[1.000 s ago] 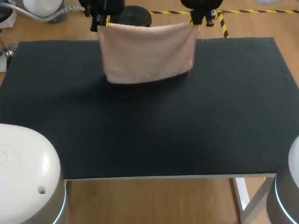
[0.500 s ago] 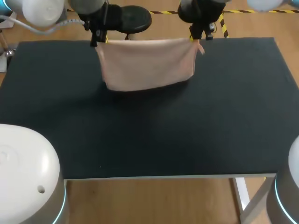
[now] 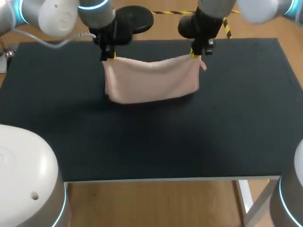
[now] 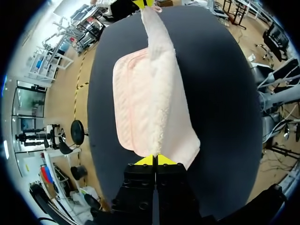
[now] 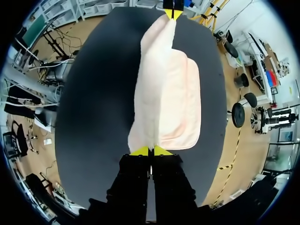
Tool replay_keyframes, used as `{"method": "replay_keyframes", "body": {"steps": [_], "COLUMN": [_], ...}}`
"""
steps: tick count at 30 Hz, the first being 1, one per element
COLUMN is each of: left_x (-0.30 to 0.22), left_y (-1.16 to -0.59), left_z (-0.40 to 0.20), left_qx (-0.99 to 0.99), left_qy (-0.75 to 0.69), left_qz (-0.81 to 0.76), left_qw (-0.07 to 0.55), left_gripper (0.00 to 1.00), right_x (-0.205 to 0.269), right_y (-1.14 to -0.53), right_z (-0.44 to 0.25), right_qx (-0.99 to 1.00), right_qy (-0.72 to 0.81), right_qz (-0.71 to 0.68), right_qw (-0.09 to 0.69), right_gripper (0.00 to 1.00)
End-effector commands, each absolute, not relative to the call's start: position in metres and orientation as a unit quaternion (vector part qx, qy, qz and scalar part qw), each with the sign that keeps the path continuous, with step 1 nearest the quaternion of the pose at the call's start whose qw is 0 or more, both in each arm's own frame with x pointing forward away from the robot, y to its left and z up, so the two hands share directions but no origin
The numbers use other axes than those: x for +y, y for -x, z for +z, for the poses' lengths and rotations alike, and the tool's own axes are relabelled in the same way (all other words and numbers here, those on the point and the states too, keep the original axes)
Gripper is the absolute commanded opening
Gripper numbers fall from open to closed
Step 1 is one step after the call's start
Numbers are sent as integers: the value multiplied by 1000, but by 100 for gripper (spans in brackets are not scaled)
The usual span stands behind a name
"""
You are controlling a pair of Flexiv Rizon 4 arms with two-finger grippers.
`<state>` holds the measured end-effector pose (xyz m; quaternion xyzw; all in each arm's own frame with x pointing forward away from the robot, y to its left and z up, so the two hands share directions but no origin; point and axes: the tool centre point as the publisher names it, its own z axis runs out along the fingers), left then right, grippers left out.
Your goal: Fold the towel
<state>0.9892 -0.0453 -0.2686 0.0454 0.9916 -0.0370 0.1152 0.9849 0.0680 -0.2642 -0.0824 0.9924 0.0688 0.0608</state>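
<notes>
**Two corners pinched, one fold being laid down**

We are holding the towel (image 3: 151,80) by its raised edge. Our left gripper (image 3: 110,56) is clamping one corner and our right gripper (image 3: 195,53) the other, and each pair of yellow tips is pressing together on the cloth. The held edge is sagging slightly between them. The rest of the towel is draping down onto the far half of the table (image 3: 189,137), where both wrist views are showing a layer lying flat beneath the lifted edge.

We judge that we are partway through laying the fold. To do it well, we should be keeping both grippers level and equally far along, so the edge is coming down square over the flat layer. We should also be keeping the cloth just taut enough to remove the sag without dragging the lower layer. Letting go should wait until the edge is resting on the towel, with corners meeting corners.

Compared with a second ago, both arms have come in from beyond the table's far edge and dropped lower. Less of the towel is hanging free now, and its lower edge is lying nearer to us.
</notes>
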Motion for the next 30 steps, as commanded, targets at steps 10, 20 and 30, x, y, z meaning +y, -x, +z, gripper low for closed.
{"method": "replay_keyframes", "body": {"steps": [10, 20, 30], "left_x": [-53, -55, -52], "left_y": [-1035, -1064, -1080], "left_z": [-312, -331, -348], "left_qx": [994, 994, 994], "left_qy": [-27, -21, -16], "left_qz": [-33, -27, -22], "left_qw": [99, 104, 107], "left_gripper": [0, 0, 0], "right_x": [76, 72, 71], "right_y": [-1040, -1071, -1091], "right_z": [-310, -327, -344], "right_qx": [996, 998, 998], "right_qy": [66, 44, 31], "right_qz": [48, 39, 39], "right_qw": [36, 38, 40], "right_gripper": [0, 0, 0]}}
